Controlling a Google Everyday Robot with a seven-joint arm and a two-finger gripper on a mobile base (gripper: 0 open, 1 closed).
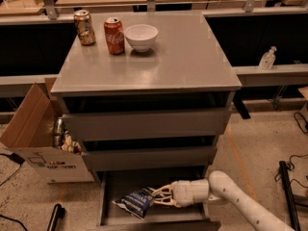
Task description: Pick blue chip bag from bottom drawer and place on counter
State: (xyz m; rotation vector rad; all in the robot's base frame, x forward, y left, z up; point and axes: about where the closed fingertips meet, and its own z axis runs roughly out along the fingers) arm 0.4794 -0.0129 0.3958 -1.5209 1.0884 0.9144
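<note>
The blue chip bag hangs crinkled just above the floor of the open bottom drawer. My gripper reaches in from the right on a white arm and is shut on the bag's right end. The grey counter tops the cabinet, well above the gripper.
On the counter's far left stand a gold can, a red cola can and a white bowl. An open cardboard box of trash sits left of the cabinet. The two upper drawers are slightly open. A spray bottle stands at right.
</note>
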